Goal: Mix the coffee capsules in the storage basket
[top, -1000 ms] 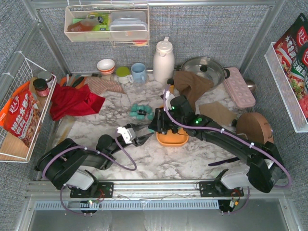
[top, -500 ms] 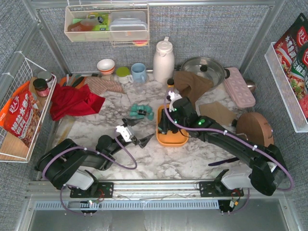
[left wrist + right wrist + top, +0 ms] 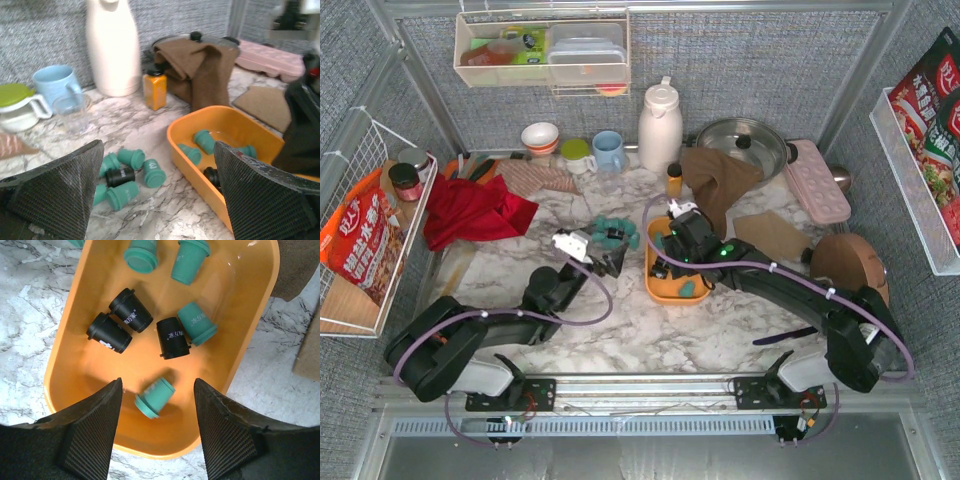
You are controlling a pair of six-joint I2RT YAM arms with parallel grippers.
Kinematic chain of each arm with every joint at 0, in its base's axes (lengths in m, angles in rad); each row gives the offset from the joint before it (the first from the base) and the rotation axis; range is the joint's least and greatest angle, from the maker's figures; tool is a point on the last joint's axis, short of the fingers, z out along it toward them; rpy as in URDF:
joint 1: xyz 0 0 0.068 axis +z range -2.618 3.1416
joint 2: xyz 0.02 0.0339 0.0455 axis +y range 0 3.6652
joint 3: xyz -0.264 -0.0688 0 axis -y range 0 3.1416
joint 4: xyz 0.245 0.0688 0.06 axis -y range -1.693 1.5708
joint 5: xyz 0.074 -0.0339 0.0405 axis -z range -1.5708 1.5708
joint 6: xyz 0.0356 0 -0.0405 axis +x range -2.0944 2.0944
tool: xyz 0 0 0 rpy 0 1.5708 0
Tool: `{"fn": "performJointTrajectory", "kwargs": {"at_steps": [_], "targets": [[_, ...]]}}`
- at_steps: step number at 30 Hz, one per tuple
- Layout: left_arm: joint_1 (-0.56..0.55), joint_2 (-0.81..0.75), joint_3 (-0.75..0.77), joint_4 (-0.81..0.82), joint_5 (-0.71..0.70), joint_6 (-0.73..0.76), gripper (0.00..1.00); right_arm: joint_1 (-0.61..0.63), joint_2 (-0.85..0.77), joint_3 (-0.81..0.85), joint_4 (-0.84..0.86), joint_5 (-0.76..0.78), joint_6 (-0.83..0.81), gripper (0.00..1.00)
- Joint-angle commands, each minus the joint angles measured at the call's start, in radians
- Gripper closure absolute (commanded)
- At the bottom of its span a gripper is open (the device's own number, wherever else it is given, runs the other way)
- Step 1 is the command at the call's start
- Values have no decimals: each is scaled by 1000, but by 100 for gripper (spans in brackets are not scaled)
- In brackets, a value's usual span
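Top view: the left tool [image 3: 608,250], newly spread, is reaching the loose capsules [image 3: 616,231] left of the basket [image 3: 651,272]. Left wrist: its fingers [image 3: 60,195] are framing them. Right wrist: the right tool [image 3: 157,385], spreading, is apparently releasing a teal capsule [image 3: 155,398] into the basket.

top: overhead, far | left wrist: low, sidelong | right wrist: close, straight down | shared: storage basket [image 3: 242,335]
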Motion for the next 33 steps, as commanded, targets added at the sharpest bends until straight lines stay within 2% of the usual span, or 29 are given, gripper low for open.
{"fn": "performJointTrajectory", "kwargs": {"at_steps": [1, 8, 18, 33], "targets": [[3, -1, 65, -225, -165, -51, 1, 0, 20, 17, -22, 21, -15, 36], [22, 95, 226, -529, -280, -115, 1, 2, -12, 18, -11, 20, -14, 33], [41, 323, 486, -840, -307, -251, 1, 1, -17, 18, -3, 8, -29, 34], [60, 402, 569, -949, -297, -368, 16, 2, -23, 18, -2, 0, -32, 34]]}}
